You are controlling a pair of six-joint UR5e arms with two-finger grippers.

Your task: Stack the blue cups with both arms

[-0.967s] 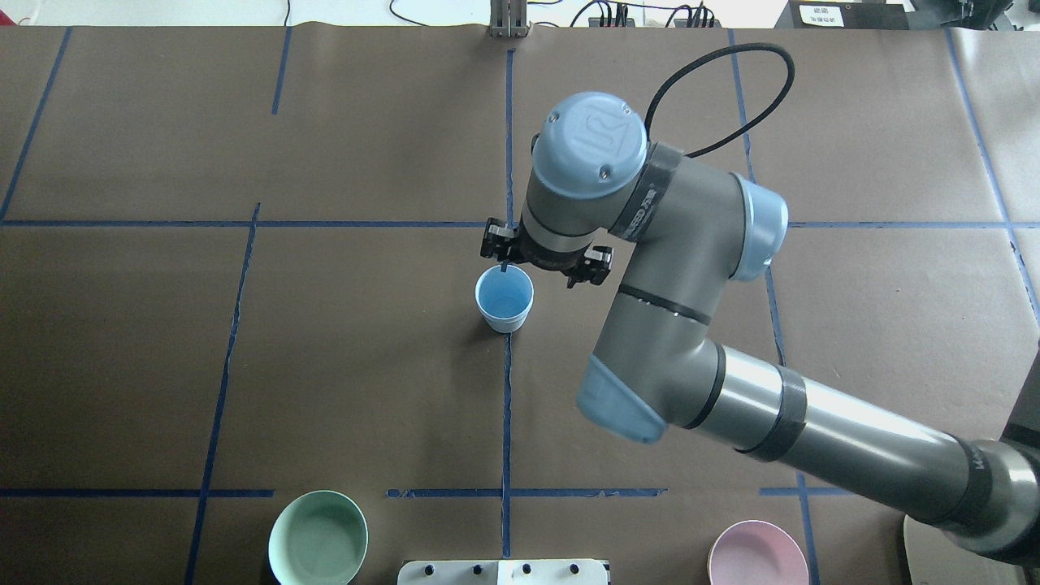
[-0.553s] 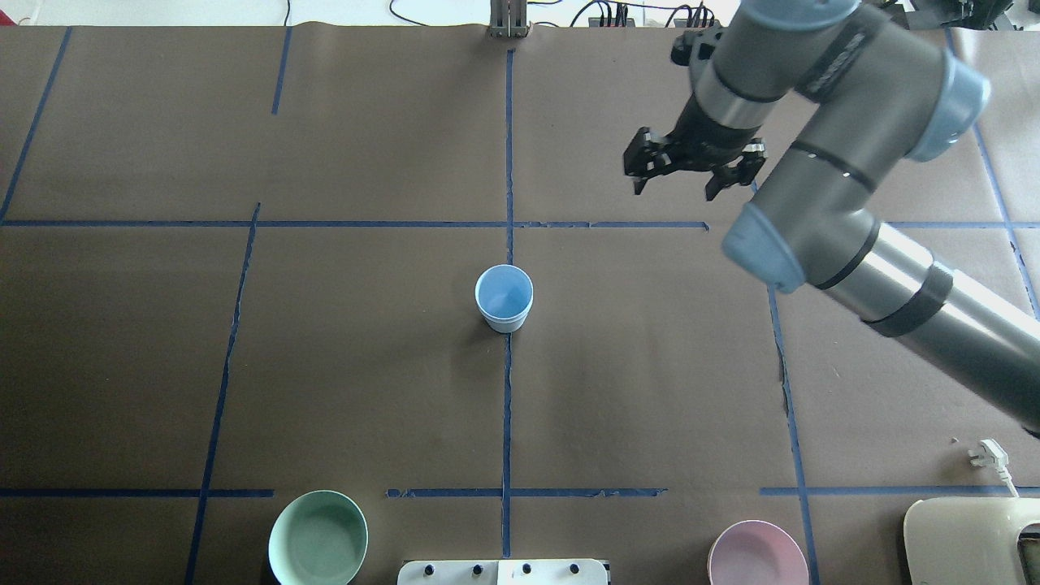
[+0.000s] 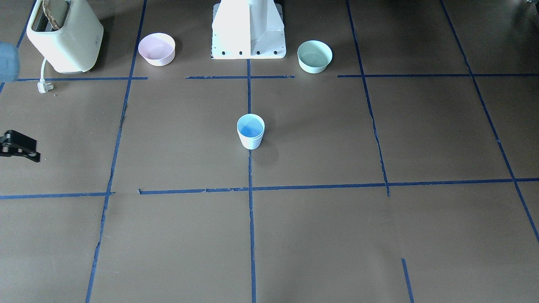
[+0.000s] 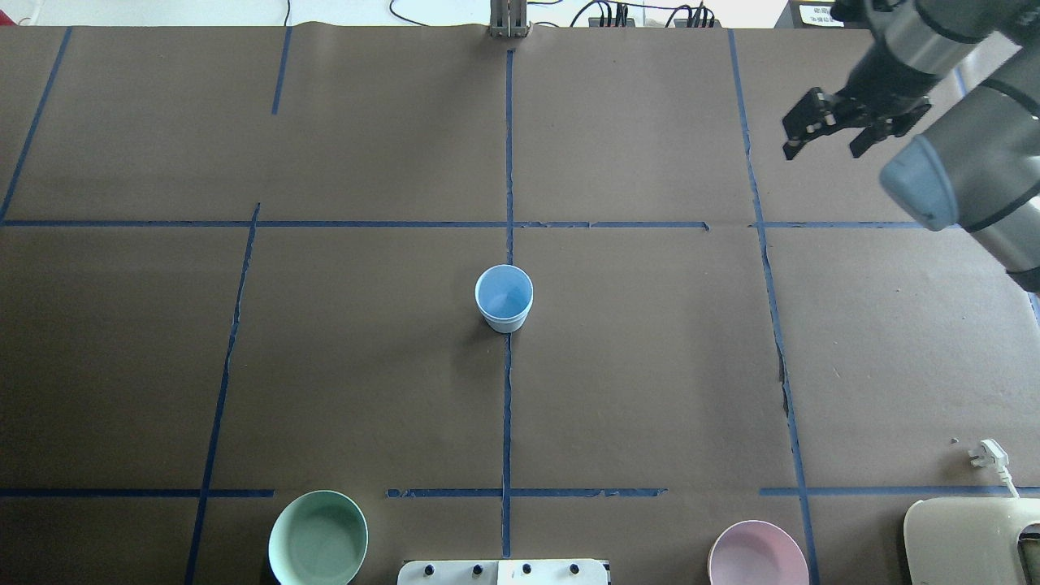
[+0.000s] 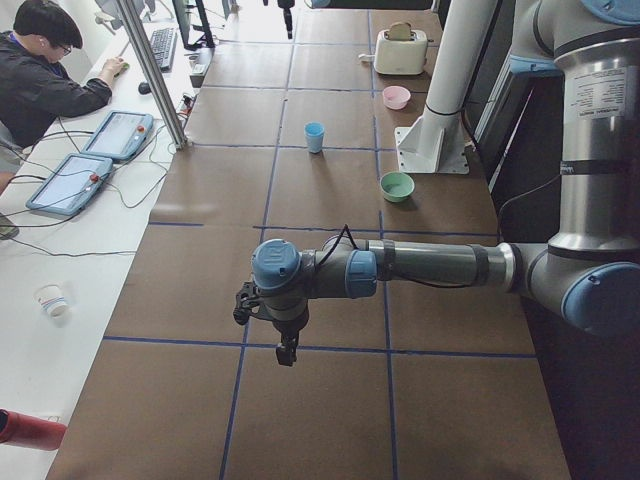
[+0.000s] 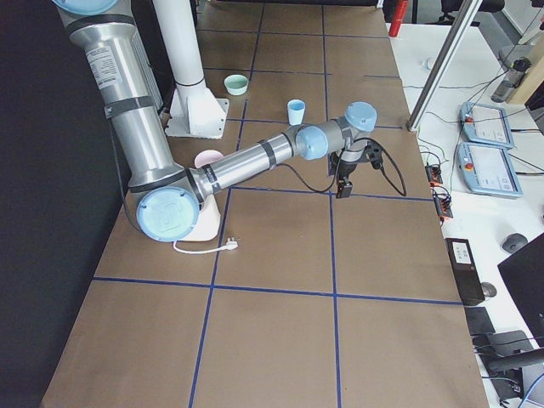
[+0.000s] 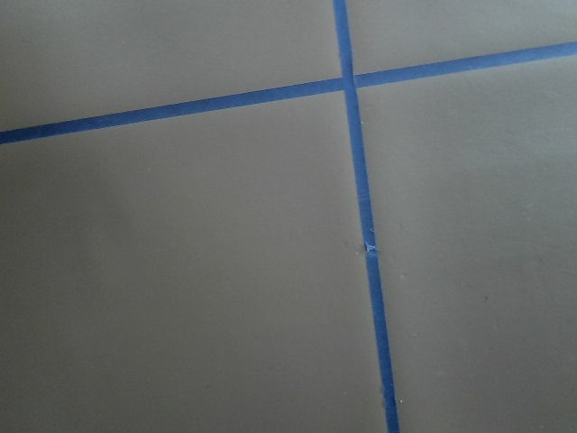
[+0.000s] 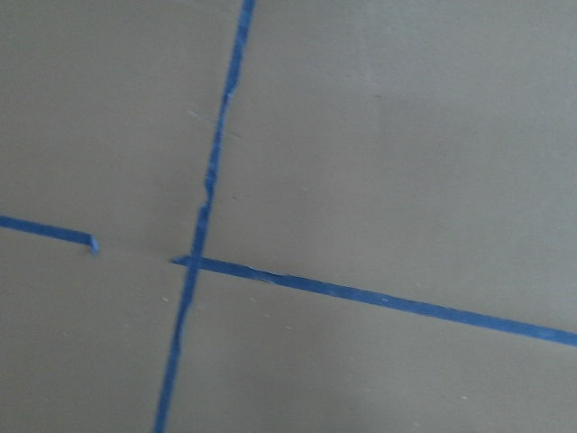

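One blue cup stands upright at the table's middle on the blue tape line. It also shows in the front view. I see a single cup shape and cannot tell whether a second cup is nested in it. My right gripper is open and empty, high over the far right of the table, well away from the cup. It also shows at the front view's left edge. My left gripper shows only in the left side view, far from the cup. It is open.
A mint-green bowl and a pink bowl sit at the near edge, either side of the white pedestal. A cream toaster with a loose plug stands at the near right. An operator sits beyond the far edge.
My right gripper has left the cup's rim and moved up and far to the right, toward the far right corner. The cup has stayed in place.
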